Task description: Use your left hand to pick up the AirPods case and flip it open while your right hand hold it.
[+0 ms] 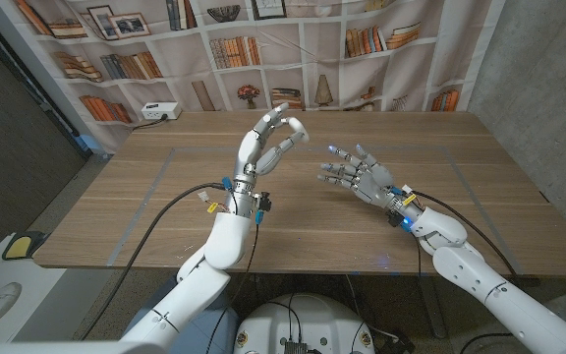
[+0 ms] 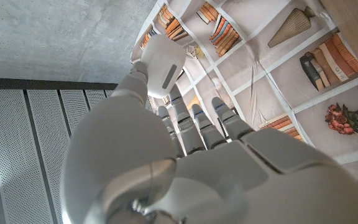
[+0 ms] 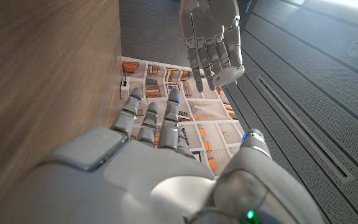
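- Above the middle of the wooden table, the left hand is raised with its fingers curled in. It pinches a small white rounded thing at the fingertips, which I take to be the AirPods case.
- The case is off the table, in the air at the top of the left hand. It sits on the side facing the right hand.
- The left wrist view shows the case pressed between the thumb and the other fingers. Its longer side seems to run roughly along them. I cannot tell whether the lid is shut or which way the hinge faces.
- The right hand holds nothing. Its fingers are spread and reach toward the left hand, close to it but not touching.
- From the right hand the case lies ahead of the fingertips and somewhat higher. The right wrist view shows the case beyond its own fingers.
- By my judgement the pick-up is done. What comes next depends on closing that gap so the right hand can steady the case.
- Count: one case, two hands, one table.
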### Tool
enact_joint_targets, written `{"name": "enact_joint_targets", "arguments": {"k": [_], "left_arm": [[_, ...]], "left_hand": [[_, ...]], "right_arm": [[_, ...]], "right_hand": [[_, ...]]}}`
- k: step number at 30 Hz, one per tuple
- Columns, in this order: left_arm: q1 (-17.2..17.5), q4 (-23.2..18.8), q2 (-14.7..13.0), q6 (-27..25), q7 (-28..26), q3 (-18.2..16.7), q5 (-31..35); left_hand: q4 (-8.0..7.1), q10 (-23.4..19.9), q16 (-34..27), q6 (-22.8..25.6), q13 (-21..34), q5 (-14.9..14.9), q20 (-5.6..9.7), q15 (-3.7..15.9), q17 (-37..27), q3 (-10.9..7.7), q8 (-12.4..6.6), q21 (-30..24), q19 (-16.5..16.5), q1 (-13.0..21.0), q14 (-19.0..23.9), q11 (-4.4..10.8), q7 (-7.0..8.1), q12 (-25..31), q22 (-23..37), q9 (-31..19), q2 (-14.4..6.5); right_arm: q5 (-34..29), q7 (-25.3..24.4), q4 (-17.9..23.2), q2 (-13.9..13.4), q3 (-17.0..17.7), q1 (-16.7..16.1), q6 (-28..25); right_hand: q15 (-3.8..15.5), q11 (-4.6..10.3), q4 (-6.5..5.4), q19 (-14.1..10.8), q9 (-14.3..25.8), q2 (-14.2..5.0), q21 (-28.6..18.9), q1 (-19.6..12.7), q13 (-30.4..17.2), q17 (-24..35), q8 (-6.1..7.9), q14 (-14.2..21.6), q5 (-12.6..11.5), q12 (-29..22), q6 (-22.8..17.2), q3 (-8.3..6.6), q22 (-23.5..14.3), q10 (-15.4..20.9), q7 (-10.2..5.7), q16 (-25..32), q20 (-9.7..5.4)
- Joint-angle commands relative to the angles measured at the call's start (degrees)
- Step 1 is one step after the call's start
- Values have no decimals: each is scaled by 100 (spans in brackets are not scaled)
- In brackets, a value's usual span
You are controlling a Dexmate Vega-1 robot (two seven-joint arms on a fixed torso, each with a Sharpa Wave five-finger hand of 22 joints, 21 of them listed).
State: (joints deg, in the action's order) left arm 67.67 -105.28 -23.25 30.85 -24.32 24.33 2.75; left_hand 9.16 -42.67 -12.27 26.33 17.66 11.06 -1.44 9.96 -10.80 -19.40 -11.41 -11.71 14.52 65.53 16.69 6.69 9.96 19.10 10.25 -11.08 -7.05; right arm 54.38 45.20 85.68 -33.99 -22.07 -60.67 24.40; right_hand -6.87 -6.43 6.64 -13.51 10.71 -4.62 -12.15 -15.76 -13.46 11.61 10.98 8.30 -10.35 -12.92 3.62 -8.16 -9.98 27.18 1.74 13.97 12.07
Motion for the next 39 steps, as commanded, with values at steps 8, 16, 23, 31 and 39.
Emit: {"name": "enact_joint_targets", "arguments": {"k": [8,16,23,31,39], "left_arm": [[-301,483,147,375,526,83,-791],[-338,609,190,440,684,99,-1020],[-392,730,238,517,845,152,-1215],[-494,896,297,607,1119,234,-1601],[-600,1010,303,666,1392,288,-1898]], "left_hand": [[-26,-592,6,-46,509,37,-56,39,-22,53,13,-41,23,-21,47,609,11,24,35,-7,-59],[-24,-584,4,-106,517,35,-57,38,-24,66,34,-47,35,-16,47,609,10,13,36,-8,-69],[-21,-574,5,-37,523,33,-56,36,-24,77,2,-61,67,-11,40,609,11,2,37,-9,-74],[-14,-571,7,-101,531,33,-58,30,-24,87,27,-63,71,2,29,609,7,-7,39,-10,-81],[13,-541,18,-141,537,42,-65,9,-23,69,37,-60,62,61,0,608,21,-27,40,-10,-108]], "right_arm": [[19,-804,799,-48,42,-397,-74],[-8,-953,847,-19,2,-399,-75],[14,-1259,1073,25,11,-564,-51],[75,-1364,1260,-49,10,-639,-147],[188,-1207,1268,-24,-35,-612,-167]], "right_hand": [[-49,-23,54,-96,17,35,12,-17,-29,21,12,-142,20,41,54,-31,-20,-116,-8,-65,28],[-21,-14,64,-26,18,29,49,-32,-34,23,11,-180,17,45,67,-45,-17,-127,-15,-82,29],[47,52,95,43,18,2,83,-91,-40,25,13,-155,3,31,80,-84,-16,-94,-26,-72,23],[60,66,118,58,18,-12,90,-135,-44,26,13,-154,-6,29,95,-111,-16,-89,-19,-73,18],[60,59,136,58,19,-21,89,-172,-45,25,12,-142,-13,19,107,-132,-17,-58,-9,-70,14]]}}
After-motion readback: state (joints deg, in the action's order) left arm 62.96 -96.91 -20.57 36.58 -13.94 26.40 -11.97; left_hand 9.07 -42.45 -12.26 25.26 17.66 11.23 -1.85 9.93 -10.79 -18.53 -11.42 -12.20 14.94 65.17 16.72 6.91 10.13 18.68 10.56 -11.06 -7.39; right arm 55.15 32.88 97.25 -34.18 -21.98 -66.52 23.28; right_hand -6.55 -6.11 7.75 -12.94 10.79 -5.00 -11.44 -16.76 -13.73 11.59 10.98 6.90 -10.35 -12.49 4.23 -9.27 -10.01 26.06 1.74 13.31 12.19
